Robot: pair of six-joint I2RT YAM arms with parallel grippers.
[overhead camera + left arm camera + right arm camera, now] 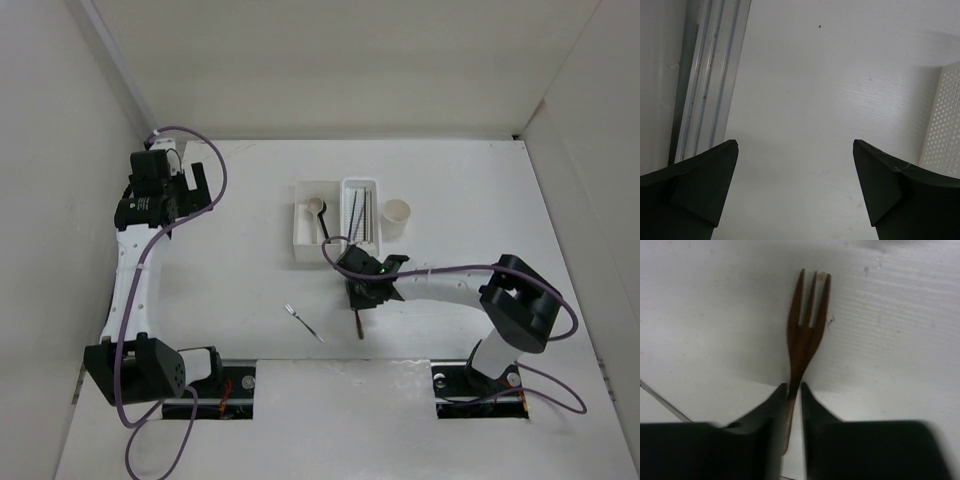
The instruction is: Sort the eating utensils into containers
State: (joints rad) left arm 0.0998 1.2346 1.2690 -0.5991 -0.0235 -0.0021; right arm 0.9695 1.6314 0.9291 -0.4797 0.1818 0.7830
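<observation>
**Brown fork gripped by the handle; left fingers spread wide**

The right fingers (782,396) are closed to a narrow gap on the handle of a brown wooden fork (806,335) with three tines. The tines are pointed away from the fingertips, over the white desk (900,340); whether they touch it cannot be told. The rest of the handle is seen between the black fingers.

In the top view the right fingers (368,292) are largely covered by the wrist, and only a short brown end of the fork (358,324) is shown on their near side. A small silver fork (303,322) is seen flat on the desk to their left.

Beyond the right fingers are set a white square box (305,240), a white perforated oblong tray (345,200) and a small round beige cup (397,215). A spoon (316,207) is held in the box and thin dark chopsticks (354,212) in the tray; finer detail cannot be made out.

The left fingers (700,190) are spread wide, with only bare desk shown between them. To their right the tray is cut off by the frame edge, and an aluminium rail (710,75) is seen to their left.
</observation>
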